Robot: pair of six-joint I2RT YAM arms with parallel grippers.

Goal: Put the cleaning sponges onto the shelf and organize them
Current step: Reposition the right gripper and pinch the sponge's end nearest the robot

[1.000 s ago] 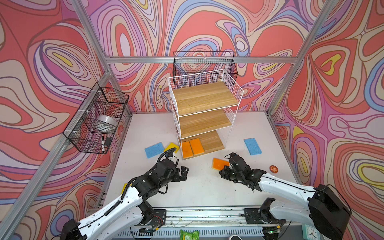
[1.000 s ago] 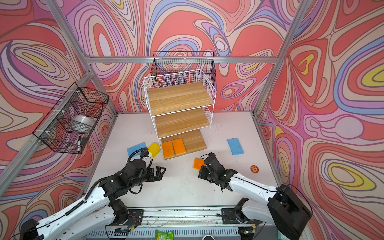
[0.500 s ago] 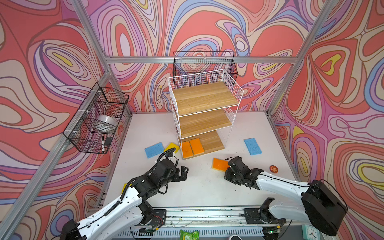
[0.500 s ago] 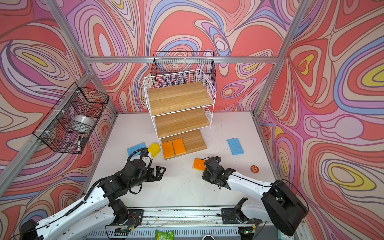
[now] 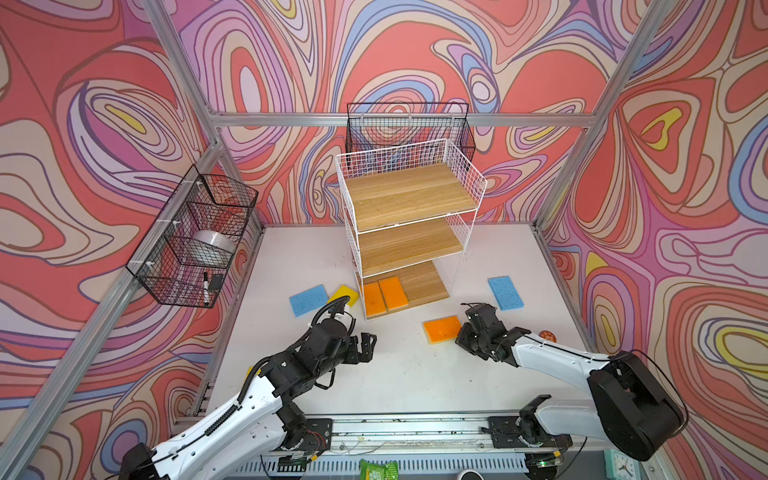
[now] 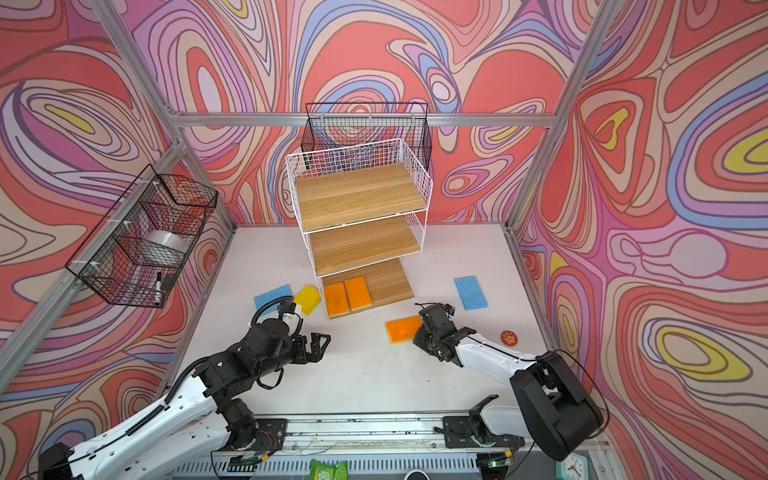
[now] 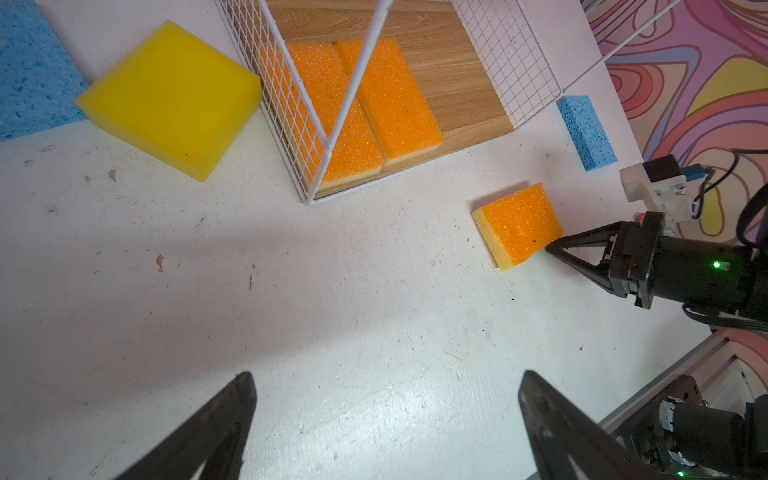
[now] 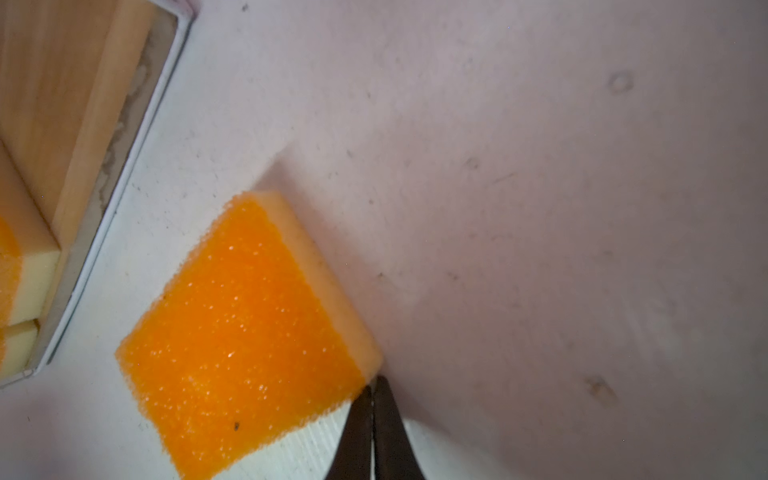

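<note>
- right gripper (image 8: 372, 390): jaws pressed together with nothing between them; tips sit at the corner of the loose orange sponge (image 8: 245, 332) and look to be touching its cream side edge.
- loose orange sponge lies flat on the white table (image 5: 415, 374), orange face up, just in front of the shelf (image 5: 409, 195) and off its bottom board.
- left gripper (image 7: 386, 380): jaws spread wide, holding nothing, over bare table. It is in front of the shelf's left corner and well apart from the loose sponge.
- two orange sponges (image 5: 373, 298) (image 5: 393, 292) lie on the bottom board, side by side and touching, orange faces up, at the left front of the board.
- middle and top boards carry no sponges.
- yellow sponge (image 7: 170, 99) is on the table, against the outside of the shelf's left wire wall.
- left blue sponge (image 5: 308, 299) is flat on the table just beside the yellow one, on the side away from the shelf.
- right blue sponge (image 5: 505, 292) is flat on the table, right of the shelf, near the right arm's wrist and apart from the shelf.
</note>
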